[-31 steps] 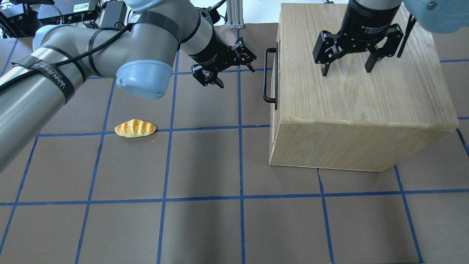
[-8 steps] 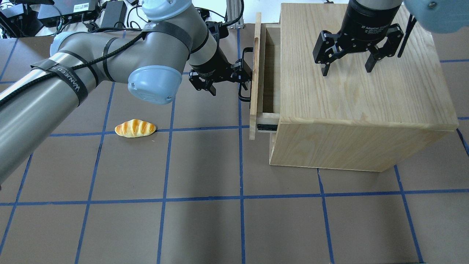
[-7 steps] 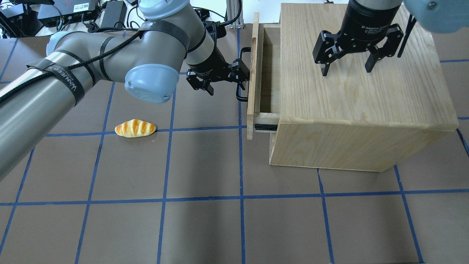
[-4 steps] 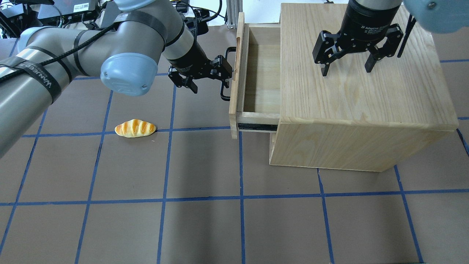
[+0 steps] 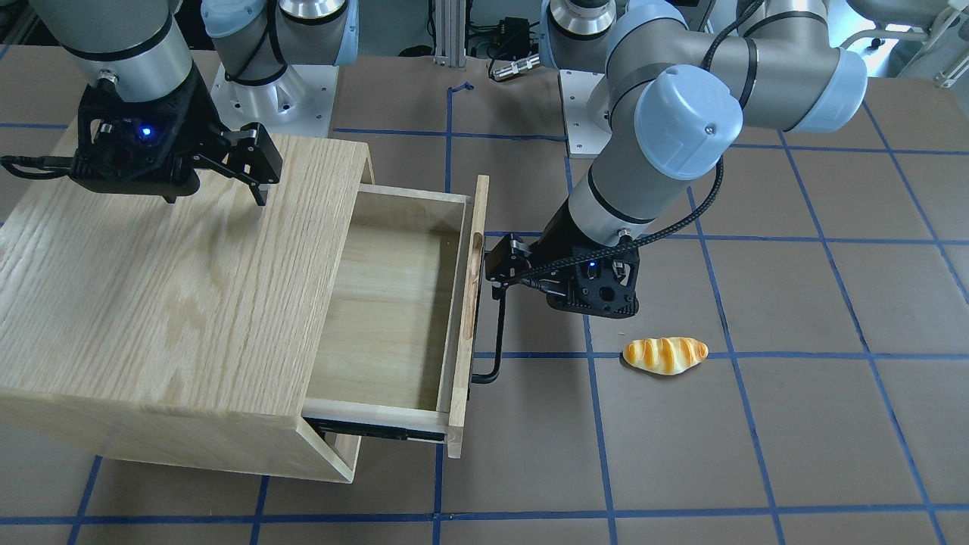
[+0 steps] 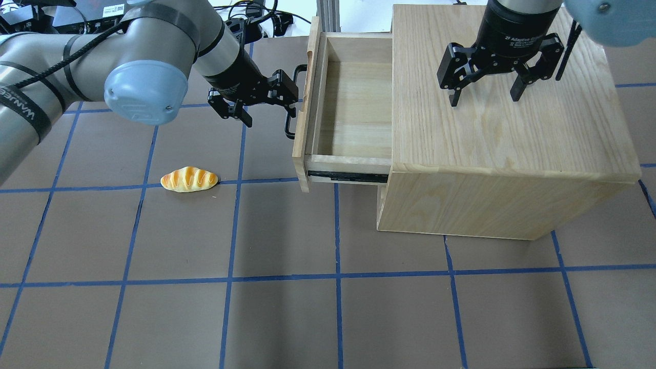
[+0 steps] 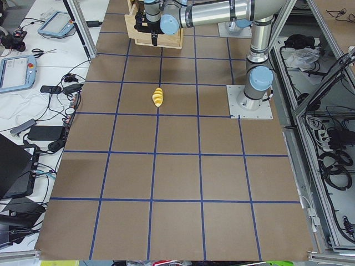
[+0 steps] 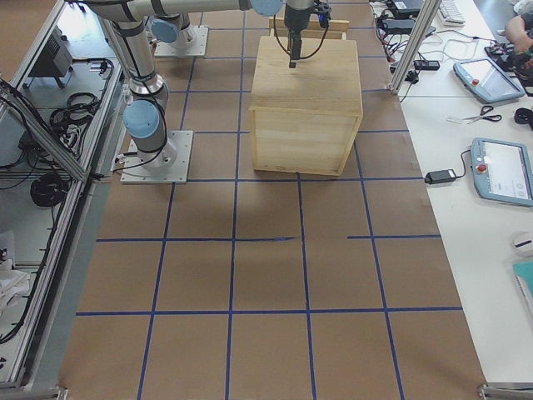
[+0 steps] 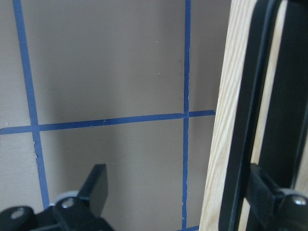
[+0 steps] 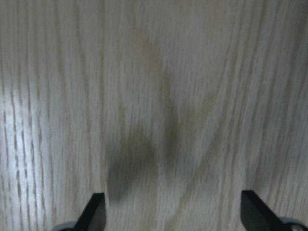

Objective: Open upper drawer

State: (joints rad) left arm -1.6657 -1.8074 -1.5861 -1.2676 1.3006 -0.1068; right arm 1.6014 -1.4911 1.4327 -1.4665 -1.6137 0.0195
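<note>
On the cabinet (image 6: 492, 133), oak-grain box on a brown table (image 6: 287, 318) gridded with blue tape:

1. Upper drawer (image 6: 353, 102). It stands drawn well out of the cabinet's front face, with a black slide rail (image 6: 348, 177) exposed along its side. The inside shows only bare pale-wood floor and walls. The front panel carries an oblong slot (image 5: 475, 250) in its top edge and a long black bar handle (image 6: 288, 128) on its outer face.

2. Left gripper (image 6: 264, 101). It sits at the drawer's front, on the side away from the cabinet. The fingers are spread wide. One finger (image 9: 272, 197) is hooked behind the handle bar, between bar and panel, and the other (image 9: 96, 185) stands free over the table. The bar is caught against one finger only, not pinched between the two.

3. Right gripper (image 6: 485, 95). It points down over the cabinet's top panel, towards the back. The fingers are spread wide and grasp nothing. The tips are very near the wood, but it cannot be told whether they touch it.

4. Bread roll (image 6: 189, 179). It is golden with pale stripes and lies on the table well out from the cabinet's drawer side, beyond the handle.

5. Writing. The right gripper's body reads "2F Adaptive" (image 6: 512, 39), with the rest unclear. A black strap on the left arm begins "WANEE" (image 6: 26, 105), and the remainder is cut off.
</note>
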